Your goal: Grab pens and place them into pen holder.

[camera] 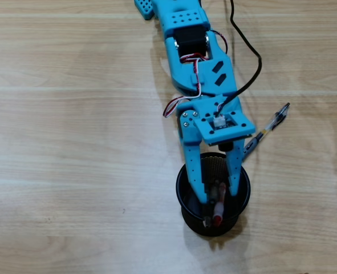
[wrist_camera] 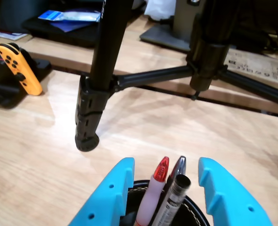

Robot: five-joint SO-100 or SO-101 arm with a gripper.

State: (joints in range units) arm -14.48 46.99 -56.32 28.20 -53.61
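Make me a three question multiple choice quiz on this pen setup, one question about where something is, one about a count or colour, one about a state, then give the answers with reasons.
1. Where does the loose pen lie in the overhead view?
A. Inside the holder
B. On the table, up and to the right of the holder
C. On the table, left of the holder

2. How many pens stand in the pen holder in the wrist view?
A. One
B. Three
C. Six

3. How does the gripper stand?
A. Open, fingers either side of the pens in the holder
B. Shut on the loose pen
C. Out of view

Answers:
1 B, it rests on the wood beside the arm, clear of the cup.
2 B, a red-tipped pen, a silver-tipped pen and a dark-capped pen show.
3 A, the blue fingers are spread apart with the pens between them.
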